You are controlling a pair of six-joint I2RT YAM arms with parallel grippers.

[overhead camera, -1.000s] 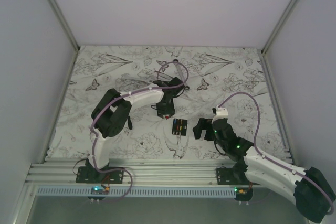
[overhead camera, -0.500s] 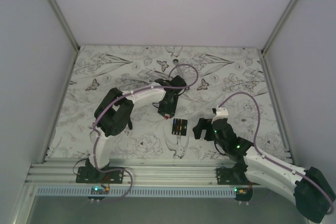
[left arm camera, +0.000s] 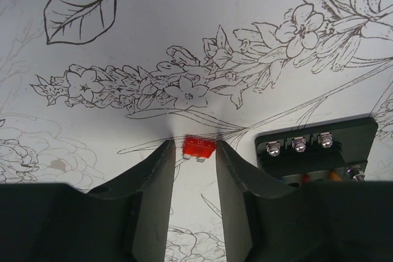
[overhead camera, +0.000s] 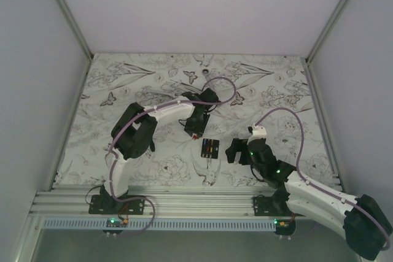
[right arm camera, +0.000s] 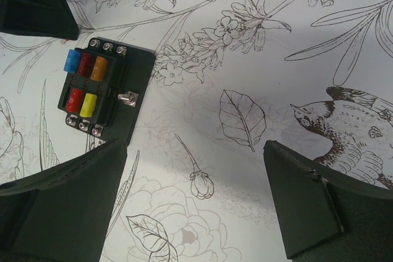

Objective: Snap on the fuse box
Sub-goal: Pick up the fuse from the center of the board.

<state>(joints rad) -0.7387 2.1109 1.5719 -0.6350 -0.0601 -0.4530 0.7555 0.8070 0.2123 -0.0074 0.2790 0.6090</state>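
Obs: fuse box [overhead camera: 210,149] flat on floral table [overhead camera: 123,84], centre-near, between the two grippers. The left gripper [overhead camera: 196,132] sits just far-left of it, jaws part-closed about a red fuse [left arm camera: 198,147]; true grip or not, cannot tell. The right gripper [overhead camera: 234,150] is just right of the box, jaws wide apart, empty.

Fuse box [right arm camera: 126,121]: black, holding blue, red, orange, yellow fuses [right arm camera: 85,65]. Loose fuse [left arm camera: 198,147]: red. Table cover [overhead camera: 153,84]: white, black line-drawn flowers, butterflies.
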